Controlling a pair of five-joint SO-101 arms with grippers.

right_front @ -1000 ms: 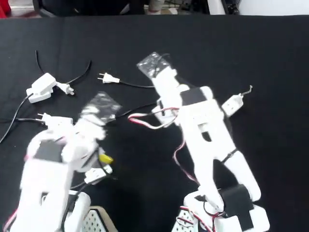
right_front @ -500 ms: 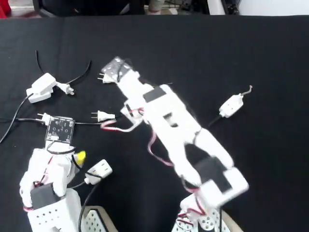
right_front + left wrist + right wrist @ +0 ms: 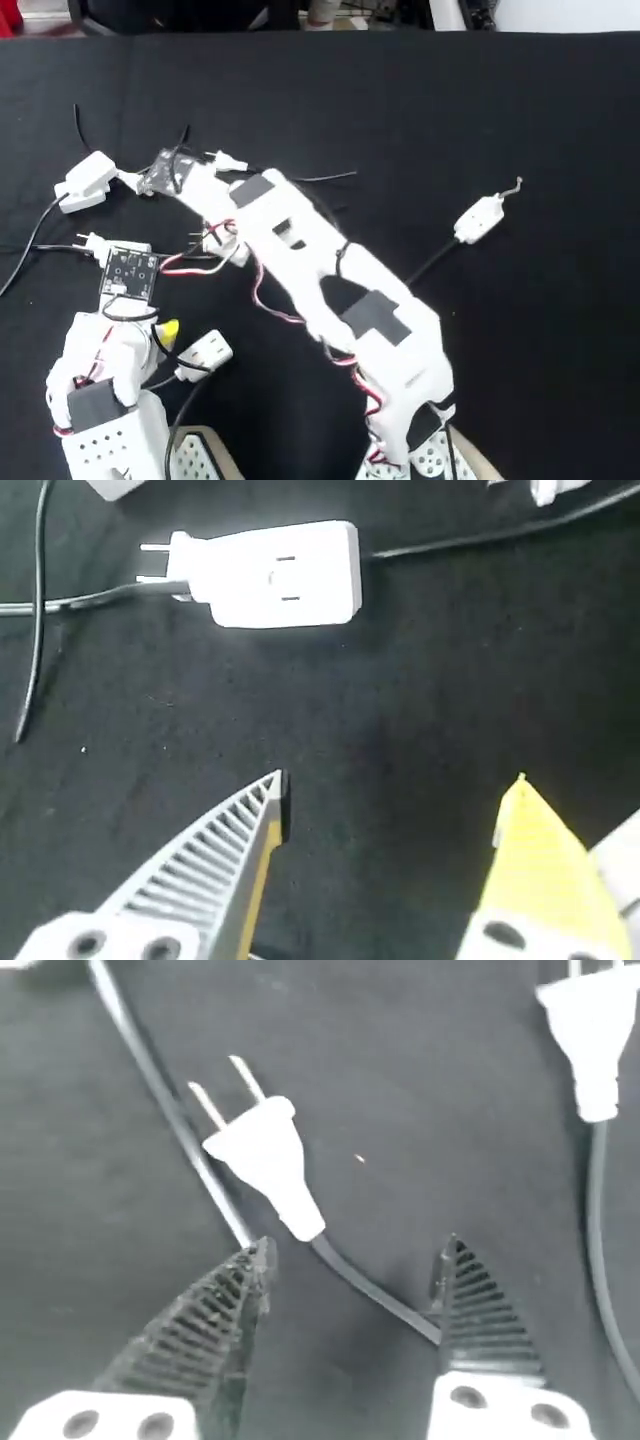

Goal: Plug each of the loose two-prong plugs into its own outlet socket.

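1. Fingers (image 3: 215, 1330) of the right gripper (image 3: 355, 1260) are spread wide and hold nothing.
2. Between them, just ahead of their tips, lies a white plug (image 3: 265, 1155). It rests flat on the black table (image 3: 420, 1090), its two prongs pointing away from the gripper. It touches neither finger.
3. Its black cord (image 3: 375, 1295) runs back from the plug through the gap between the fingers, away from the finger on the plug's side.
4. A second plug (image 3: 595, 1020) lies well off to one side of the same gripper, beyond the other finger, with its own cord trailing from it.
5. From above, the right gripper (image 3: 165, 172) is stretched far across the table, just beside a white socket (image 3: 85, 182) near the table's left edge.
6. The left gripper (image 3: 397, 785) also has its fingers apart, one grey and one yellow (image 3: 530, 850), with bare table between them.
7. Ahead of those fingertips, well apart from them, lies a white socket block (image 3: 275, 575), its two slots facing up. Two prongs (image 3: 155, 562) stick out past one end.
8. From above, the left gripper (image 3: 128, 272) sits low on the left, with the socket block (image 3: 95, 243) partly under it.
9. Two more sockets lie loose: a near socket (image 3: 205, 350) beside the left arm and a far socket (image 3: 480, 218) on the right.
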